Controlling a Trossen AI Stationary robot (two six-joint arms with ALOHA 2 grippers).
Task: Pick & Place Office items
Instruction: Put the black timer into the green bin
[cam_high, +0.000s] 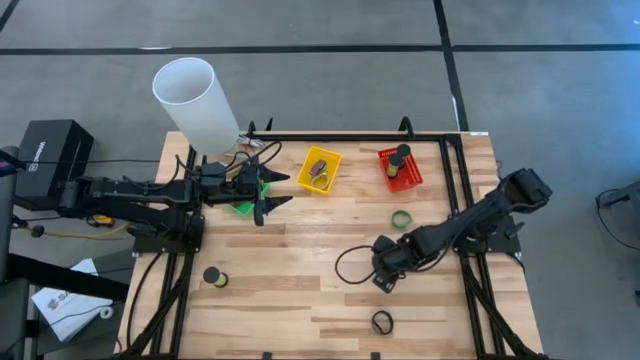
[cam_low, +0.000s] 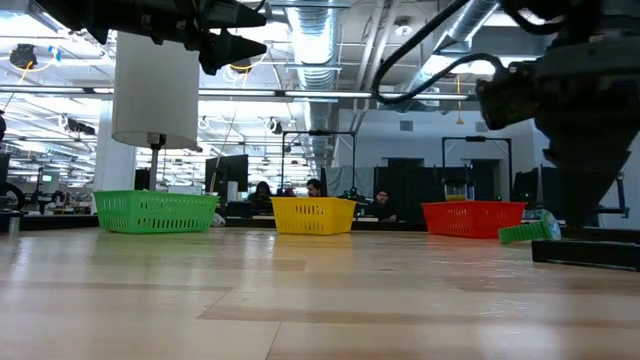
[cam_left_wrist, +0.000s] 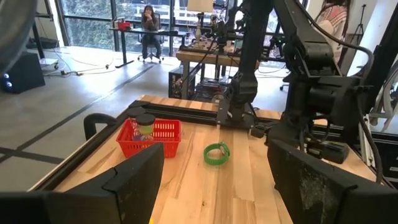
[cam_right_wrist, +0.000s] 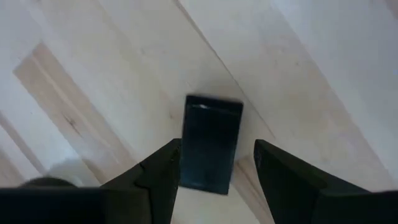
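The right hand (cam_right_wrist: 214, 163) hung low over the middle of the bench (cam_high: 300, 290), fingers apart around a small dark clip (cam_right_wrist: 211, 143) lying flat on the wood, not gripping it. The left hand (cam_high: 275, 188) hovered wide open and empty above the green basket (cam_high: 243, 206) near the bench's far edge.

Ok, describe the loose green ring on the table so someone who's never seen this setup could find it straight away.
Start at the red basket on the table's far edge, right of the yellow basket. Come a little toward the near edge from it: the green ring lies flat on bare wood. The only other loose ring is black, by the near edge.
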